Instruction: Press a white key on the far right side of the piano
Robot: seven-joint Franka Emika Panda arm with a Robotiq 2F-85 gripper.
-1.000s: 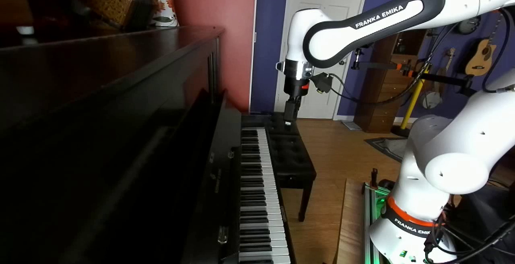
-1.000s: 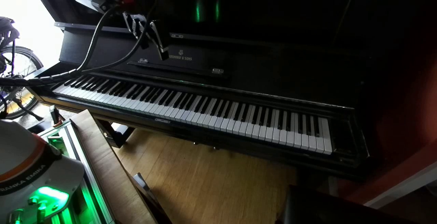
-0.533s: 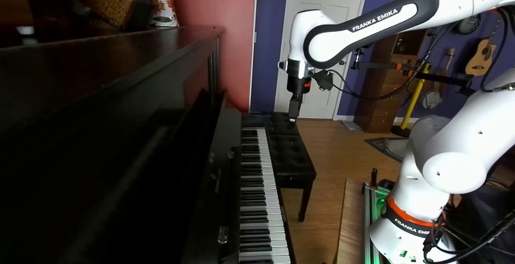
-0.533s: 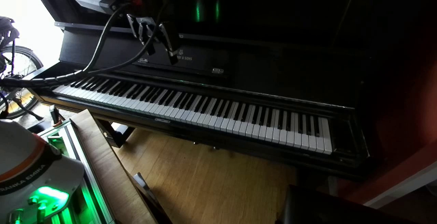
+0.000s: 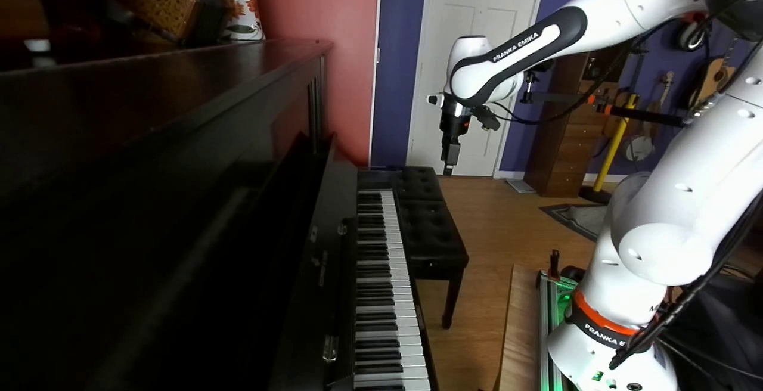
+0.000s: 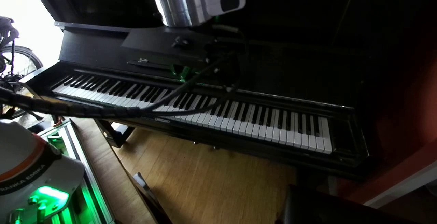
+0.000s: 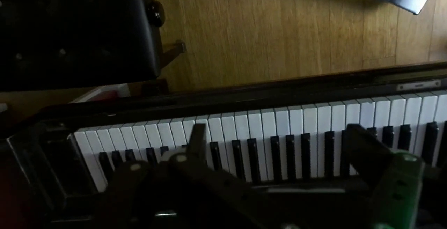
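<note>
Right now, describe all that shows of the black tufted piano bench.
The black tufted piano bench has a padded, leather-like seat, apparently split by a crosswise seam, and a glossy round knob on one end. One dark leg shows clearly. It stands upright on the wooden floor, near the right end of the keyboard; whether it touches the upright piano cannot be told.

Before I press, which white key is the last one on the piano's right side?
The rightmost white key in an exterior view: it alone has no key on its right, only the dark end block. The wrist view shows it leftmost.
</note>
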